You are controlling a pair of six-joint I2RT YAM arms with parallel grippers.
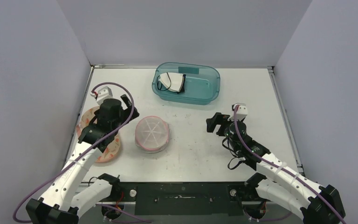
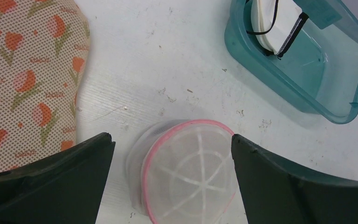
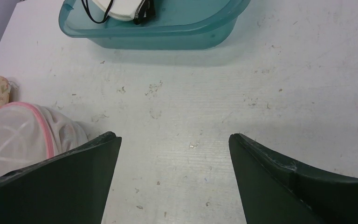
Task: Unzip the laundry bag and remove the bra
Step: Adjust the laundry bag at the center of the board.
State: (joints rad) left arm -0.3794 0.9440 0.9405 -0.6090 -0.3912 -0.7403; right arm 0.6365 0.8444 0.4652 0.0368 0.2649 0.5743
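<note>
The left gripper (image 2: 170, 136) and right gripper (image 3: 173, 135) both hang wide open and empty, either side of the mesh bag (image 1: 152, 134), while a white bra (image 1: 173, 82) lies in the teal tub (image 1: 212, 91).

A translucent teal plastic tub (image 1: 204, 93) sits near the far edge of the scuffed white table (image 1: 191, 154), holding a white fabric piece with black straps (image 1: 173, 83) at its left end, while a beige dotted fabric pad printed with orange tulips (image 2: 23, 79) lies flat by the table's left edge.
</note>
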